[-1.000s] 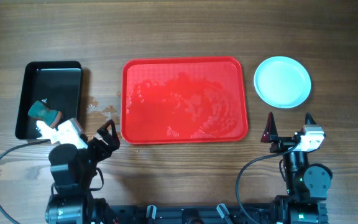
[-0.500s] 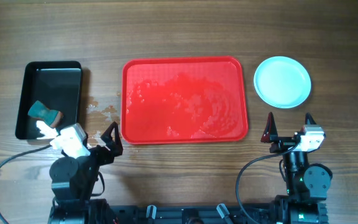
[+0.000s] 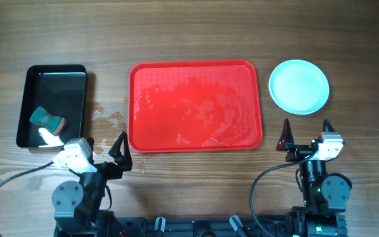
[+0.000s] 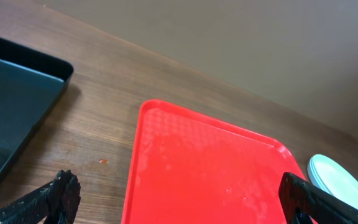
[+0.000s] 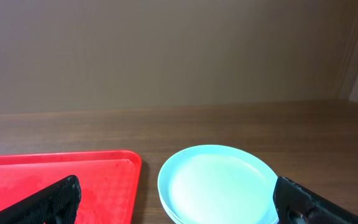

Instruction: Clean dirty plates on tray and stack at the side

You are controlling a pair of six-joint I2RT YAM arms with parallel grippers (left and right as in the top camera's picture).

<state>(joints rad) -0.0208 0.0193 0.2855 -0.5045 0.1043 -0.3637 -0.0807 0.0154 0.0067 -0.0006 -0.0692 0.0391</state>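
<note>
The red tray (image 3: 196,105) lies in the middle of the table with no plates on it, only wet streaks; it also shows in the left wrist view (image 4: 204,174) and the right wrist view (image 5: 48,180). The pale aqua plates (image 3: 299,86) sit in one stack to the right of the tray, also seen in the right wrist view (image 5: 219,186) and at the left wrist view's edge (image 4: 344,183). My left gripper (image 3: 107,153) is open and empty near the tray's front left corner. My right gripper (image 3: 305,135) is open and empty just in front of the plate stack.
A black tray (image 3: 51,105) at the left holds a teal and brown sponge (image 3: 48,119); its corner shows in the left wrist view (image 4: 17,99). Small water drops (image 3: 107,115) lie on the wood between the two trays.
My left arm has risen a little. The right arm has not moved.
</note>
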